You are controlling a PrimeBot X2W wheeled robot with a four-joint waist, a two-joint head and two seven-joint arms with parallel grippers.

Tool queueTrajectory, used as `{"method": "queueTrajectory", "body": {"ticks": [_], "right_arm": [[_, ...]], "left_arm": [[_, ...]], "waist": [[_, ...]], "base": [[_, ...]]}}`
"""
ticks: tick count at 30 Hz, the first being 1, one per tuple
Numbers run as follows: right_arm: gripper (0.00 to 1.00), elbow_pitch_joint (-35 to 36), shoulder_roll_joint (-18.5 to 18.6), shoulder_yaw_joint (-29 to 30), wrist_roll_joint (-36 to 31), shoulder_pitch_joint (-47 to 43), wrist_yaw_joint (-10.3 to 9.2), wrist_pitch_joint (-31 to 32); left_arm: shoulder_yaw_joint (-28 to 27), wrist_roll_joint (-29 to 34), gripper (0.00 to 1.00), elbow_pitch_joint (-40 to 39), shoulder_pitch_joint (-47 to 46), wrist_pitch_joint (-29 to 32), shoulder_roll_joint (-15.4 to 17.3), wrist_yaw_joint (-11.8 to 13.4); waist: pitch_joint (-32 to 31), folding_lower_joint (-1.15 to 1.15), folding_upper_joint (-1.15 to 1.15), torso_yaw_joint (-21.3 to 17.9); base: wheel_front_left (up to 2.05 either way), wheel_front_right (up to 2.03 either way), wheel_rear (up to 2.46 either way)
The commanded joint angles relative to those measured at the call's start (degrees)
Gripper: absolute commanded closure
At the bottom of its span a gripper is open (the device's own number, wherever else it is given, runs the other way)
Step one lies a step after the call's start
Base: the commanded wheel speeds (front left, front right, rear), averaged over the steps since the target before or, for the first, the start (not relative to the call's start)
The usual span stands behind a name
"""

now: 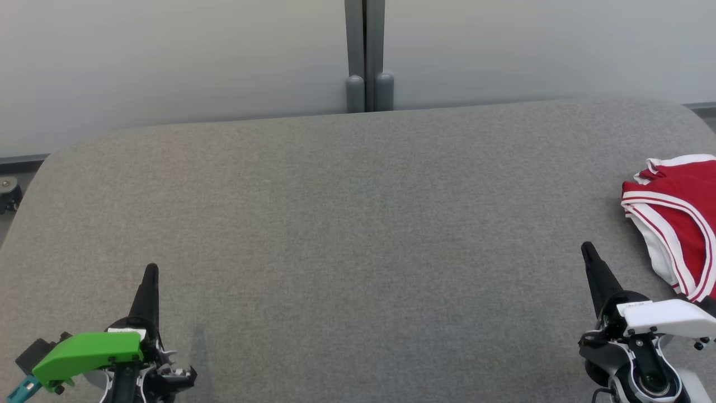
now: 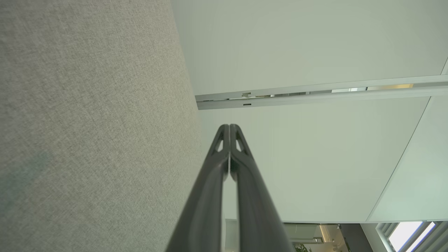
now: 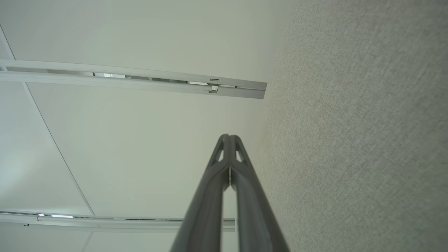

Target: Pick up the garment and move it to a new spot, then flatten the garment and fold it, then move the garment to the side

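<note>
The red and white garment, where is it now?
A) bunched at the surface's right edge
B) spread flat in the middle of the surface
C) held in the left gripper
A: the garment lies crumpled at the grey surface's right edge, beside the shut right gripper, not held.

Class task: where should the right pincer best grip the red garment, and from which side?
Probably the striped hem fold on the garment's left edge, approached from the table's middle: the garment lies bunched at the table's right, that fold nearest the shut right pincer.
</note>
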State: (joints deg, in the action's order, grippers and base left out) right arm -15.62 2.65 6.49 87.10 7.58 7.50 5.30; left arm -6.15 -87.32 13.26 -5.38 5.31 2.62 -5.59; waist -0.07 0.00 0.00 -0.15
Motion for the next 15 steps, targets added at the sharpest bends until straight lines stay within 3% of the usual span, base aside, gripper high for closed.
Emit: {"method": "queueTrajectory", "body": {"ticks": [1,15], "right_arm": [[1.00,0.5,0.4,0.1,1.3,-0.7,-0.01,0.4],[1.00,1.2,0.4,0.3,5.3,-1.0,-0.01,1.5]], "left_arm": [[-0.3,-1.3,1.00,-0.4,-1.2,0.3,0.4,-0.4],[-0.6,-5.1,1.00,-0.8,-1.4,1.5,0.4,-0.4]], "waist": [[0.0,0.00,0.00,0.0],[0.0,0.00,0.00,0.1]], "base": [[0.00,0.00,0.00],[0.00,0.00,0.00]]}}
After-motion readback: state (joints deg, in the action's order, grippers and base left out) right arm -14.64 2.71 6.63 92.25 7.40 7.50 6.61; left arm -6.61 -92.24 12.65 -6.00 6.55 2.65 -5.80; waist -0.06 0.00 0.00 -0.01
